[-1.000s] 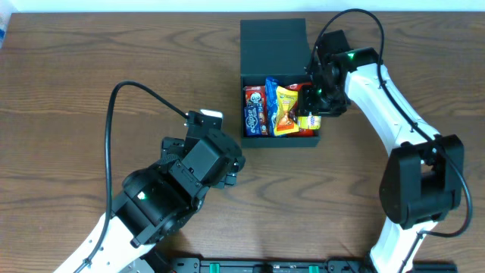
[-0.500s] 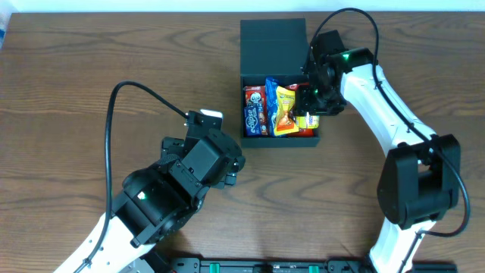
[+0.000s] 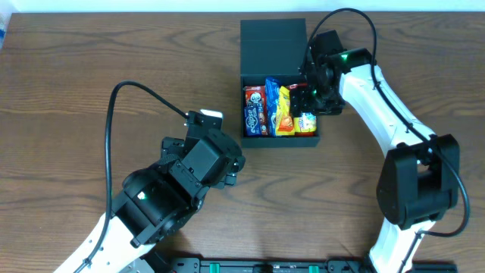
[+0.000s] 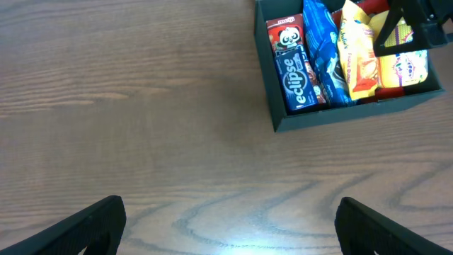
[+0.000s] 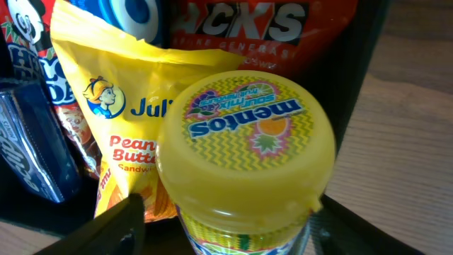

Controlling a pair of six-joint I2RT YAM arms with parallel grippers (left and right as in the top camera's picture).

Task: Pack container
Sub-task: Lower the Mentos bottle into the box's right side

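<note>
The container [image 3: 273,34], a dark teal-black box with its lid open flat toward the back, sits at the table's far middle. It also shows in the left wrist view [image 4: 340,117] and the right wrist view [image 5: 364,64]. Inside stand a red panda packet [image 3: 253,97], a blue Eclipse pack [image 4: 297,79], a blue packet [image 3: 270,106], a yellow peanut butter packet [image 5: 120,120] and a red snack bag [image 5: 269,28]. My right gripper [image 3: 311,102] is open around a yellow-lidded Mentos bottle [image 5: 244,142] in the container's right end [image 3: 305,120]. My left gripper [image 4: 230,234] is open and empty over bare wood.
The left arm [image 3: 174,189] rests low at the front left, with a black cable arching above it. The right arm [image 3: 394,121] reaches in from the right. A dark rail runs along the table's front edge [image 3: 265,265].
My right gripper has moved slightly left and back with the Mentos bottle, bringing it further inside the container's right end. The left arm has not moved.
</note>
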